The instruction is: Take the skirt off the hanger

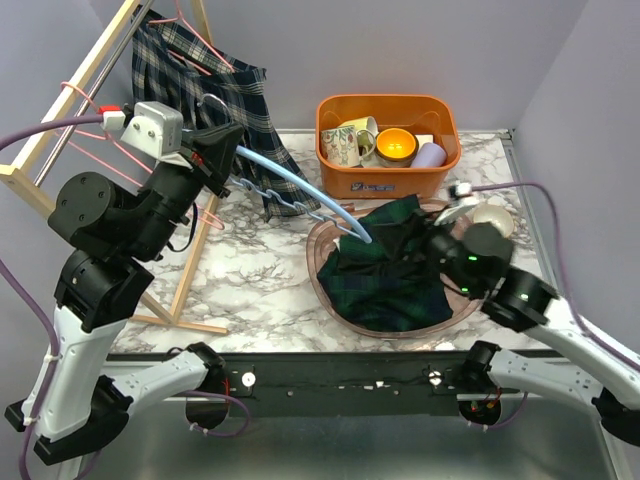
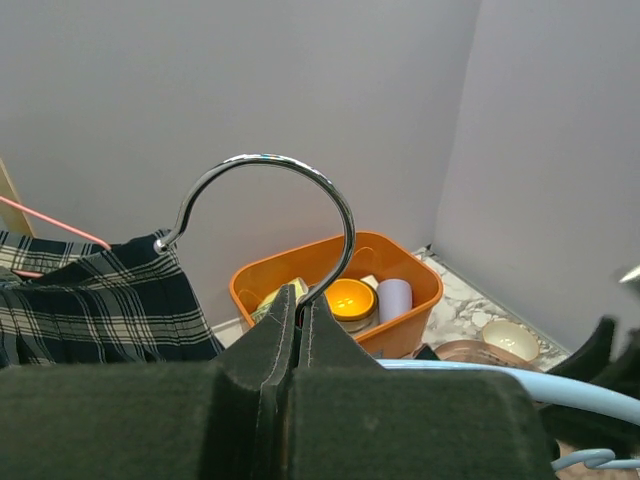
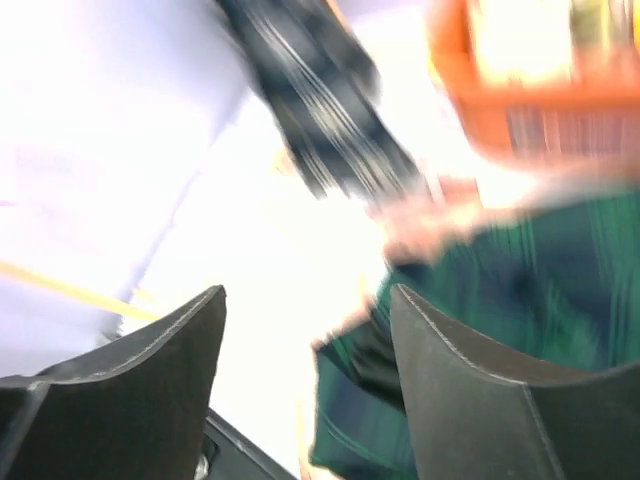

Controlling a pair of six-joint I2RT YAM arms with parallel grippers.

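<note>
- The left gripper (image 2: 300,312) is clamped tight on the hanger's hook (image 2: 265,157); hold it steady.
- The blue hanger (image 1: 295,180) runs toward four o'clock, its bare end above the green skirt (image 1: 390,275).
- The right gripper (image 3: 305,310), jaws apart and empty, sits at the skirt's three o'clock. Its view is blurred, but the cloth seems just ahead: it is already off, so take the hanger's free end.

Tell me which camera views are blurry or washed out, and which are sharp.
Right wrist view: motion-blurred and overexposed, the green skirt and orange bin smeared, only the right gripper crisp. Left wrist view: sharp, with a glint on the chrome hanger hook; the left gripper up close is dark. Top external view: evenly lit and sharp.
</note>
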